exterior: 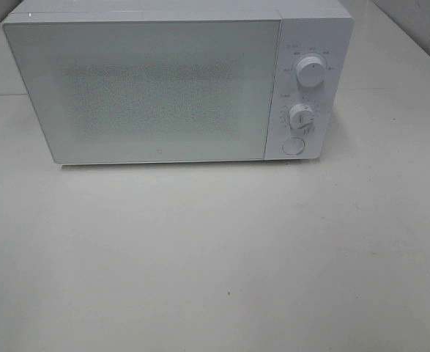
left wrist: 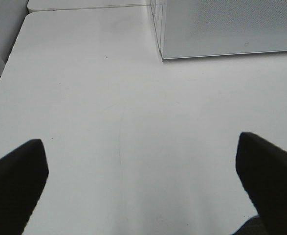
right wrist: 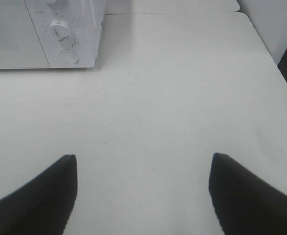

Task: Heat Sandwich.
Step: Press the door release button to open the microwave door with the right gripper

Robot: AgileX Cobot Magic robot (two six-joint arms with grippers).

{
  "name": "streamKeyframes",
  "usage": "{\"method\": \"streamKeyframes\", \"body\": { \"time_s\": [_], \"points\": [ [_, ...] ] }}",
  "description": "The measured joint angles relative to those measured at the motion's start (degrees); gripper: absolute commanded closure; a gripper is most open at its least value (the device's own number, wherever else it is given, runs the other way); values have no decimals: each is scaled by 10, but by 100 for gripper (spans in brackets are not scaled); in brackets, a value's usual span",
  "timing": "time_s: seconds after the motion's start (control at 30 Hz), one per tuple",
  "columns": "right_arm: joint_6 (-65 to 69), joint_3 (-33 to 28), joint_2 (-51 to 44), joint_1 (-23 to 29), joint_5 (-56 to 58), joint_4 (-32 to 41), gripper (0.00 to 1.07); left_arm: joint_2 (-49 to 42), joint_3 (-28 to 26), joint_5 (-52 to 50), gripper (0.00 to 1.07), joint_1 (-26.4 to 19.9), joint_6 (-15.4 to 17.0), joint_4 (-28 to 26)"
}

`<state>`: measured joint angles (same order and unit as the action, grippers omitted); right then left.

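A white microwave (exterior: 178, 84) stands at the back of the table with its door shut. Two dials (exterior: 310, 72) and a round button (exterior: 293, 146) sit on its right panel. The sandwich is out of view. My left gripper (left wrist: 141, 169) is open over bare table, with the microwave's lower left corner (left wrist: 165, 55) ahead of it. My right gripper (right wrist: 143, 183) is open too, nothing between its fingers, and the microwave's control panel (right wrist: 65, 39) lies ahead of it. Neither arm shows in the exterior high view.
The white table (exterior: 215, 257) spreads in front of the microwave. Its left edge (left wrist: 6, 78) shows in the left wrist view and its right edge (right wrist: 280, 73) in the right wrist view. A tiled wall stands behind.
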<state>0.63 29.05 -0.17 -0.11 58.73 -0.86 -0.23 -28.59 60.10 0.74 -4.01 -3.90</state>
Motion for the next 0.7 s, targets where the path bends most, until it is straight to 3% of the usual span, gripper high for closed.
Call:
{"method": "streamKeyframes", "body": {
  "time_s": [0.7],
  "points": [
    [0,0,0,0,1,1,35,0,0,0,7,0,0,0]
  ]
}}
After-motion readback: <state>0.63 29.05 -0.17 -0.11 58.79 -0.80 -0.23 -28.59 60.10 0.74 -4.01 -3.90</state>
